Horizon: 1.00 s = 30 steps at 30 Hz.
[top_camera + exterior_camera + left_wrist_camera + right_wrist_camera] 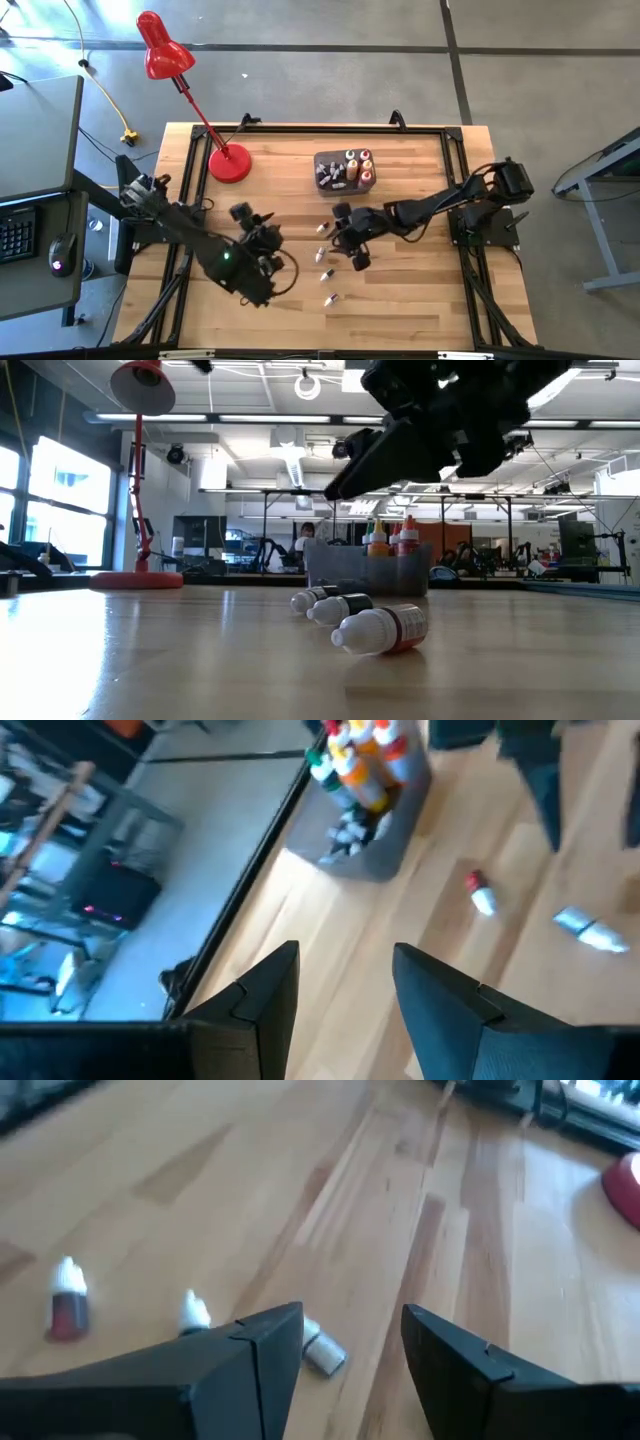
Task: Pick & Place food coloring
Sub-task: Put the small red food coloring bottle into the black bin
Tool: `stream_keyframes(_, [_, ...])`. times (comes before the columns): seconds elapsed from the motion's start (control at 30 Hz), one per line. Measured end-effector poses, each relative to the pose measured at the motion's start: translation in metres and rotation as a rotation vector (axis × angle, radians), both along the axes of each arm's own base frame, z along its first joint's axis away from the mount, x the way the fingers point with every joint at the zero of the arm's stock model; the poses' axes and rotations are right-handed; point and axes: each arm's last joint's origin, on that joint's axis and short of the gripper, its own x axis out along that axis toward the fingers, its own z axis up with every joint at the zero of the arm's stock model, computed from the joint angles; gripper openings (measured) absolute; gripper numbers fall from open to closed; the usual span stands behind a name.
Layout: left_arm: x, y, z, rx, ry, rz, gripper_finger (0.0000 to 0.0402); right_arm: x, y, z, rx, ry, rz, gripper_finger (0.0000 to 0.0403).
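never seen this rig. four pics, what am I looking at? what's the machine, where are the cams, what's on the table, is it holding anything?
It is a robot with two dark arms at a wooden table, each ending in two fingers.

The high view looks straight down. The low view sits at table height. The other two are cameras on each wrist, looking past that arm's own fingers.

On the table: a red desk lamp, a grey tub holding upright food coloring bottles, and a few loose bottles lying on their sides near the middle.

The left gripper is raised over the table's left half, open and empty. The right gripper is above the loose bottles, also open and empty; one small bottle lies just beyond its fingers.

Nothing is held.
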Motion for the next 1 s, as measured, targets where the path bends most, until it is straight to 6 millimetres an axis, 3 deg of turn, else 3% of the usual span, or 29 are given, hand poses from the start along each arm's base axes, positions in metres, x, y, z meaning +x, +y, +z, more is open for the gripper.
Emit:
stream_keyframes(0.17, [-0.014,0.002,-0.046,0.069,-0.048,0.073,0.0158,0.002,-0.022,-0.016,0.034,-0.021,-0.017,0.0166])
stream_keyframes(0.3, [-0.02,0.008,-0.065,0.123,-0.063,0.097,0.0158,0.016,-0.035,-0.031,0.01,0.025,-0.045,0.0166])
stream_keyframes(0.43, [-0.02,0.016,-0.073,0.085,-0.157,0.184,0.0158,0.036,-0.042,-0.044,-0.063,0.132,-0.07,0.0166])
stream_keyframes(0.63, [-0.018,0.014,-0.086,-0.006,-0.233,0.248,0.0158,0.056,-0.052,-0.044,-0.175,0.308,-0.111,0.0166])
stream_keyframes(1.0, [-0.017,0.014,-0.089,-0.028,-0.212,0.25,0.0158,0.056,-0.064,-0.049,-0.15,0.399,-0.116,0.0165])
